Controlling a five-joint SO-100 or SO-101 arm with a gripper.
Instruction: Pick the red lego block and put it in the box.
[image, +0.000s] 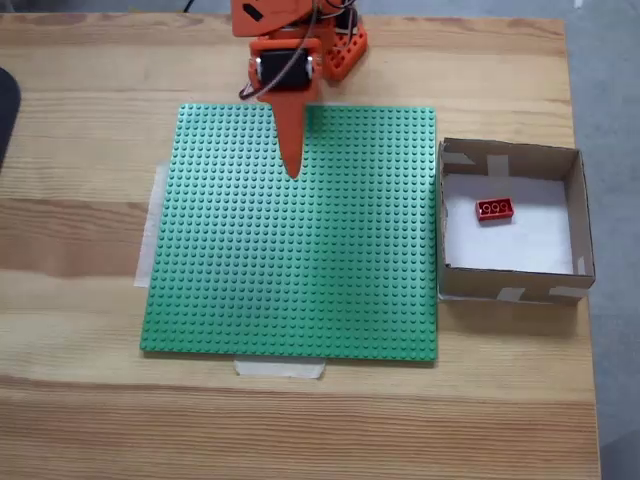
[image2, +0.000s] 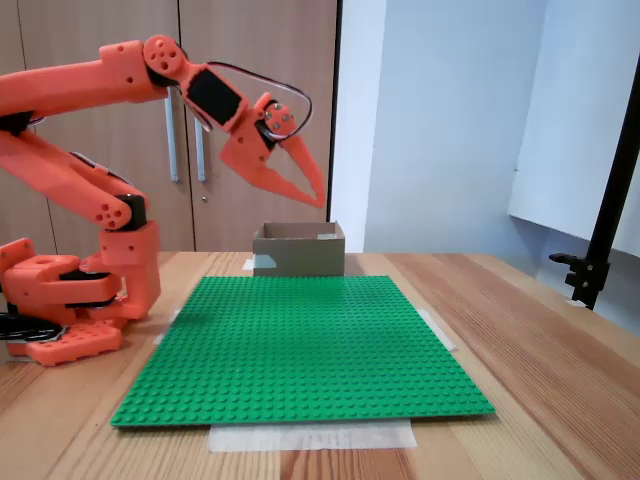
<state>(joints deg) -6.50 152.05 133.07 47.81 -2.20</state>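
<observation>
The red lego block (image: 494, 209) lies flat on the white bottom of the box (image: 573, 210), in its far left part as this fixed view from above shows it. From the side, the box (image2: 298, 250) stands behind the green baseplate and its walls hide the block. My orange gripper (image: 292, 172) hangs over the far edge of the baseplate, well to the left of the box. In the side view the gripper (image2: 318, 200) is raised high above the plate with its fingers together and nothing between them.
A large green studded baseplate (image: 300, 250) is taped to the wooden table and fills its middle. The arm's orange base (image2: 70, 300) sits at the far table edge. A black stand (image2: 600, 230) rises at the right in the side view.
</observation>
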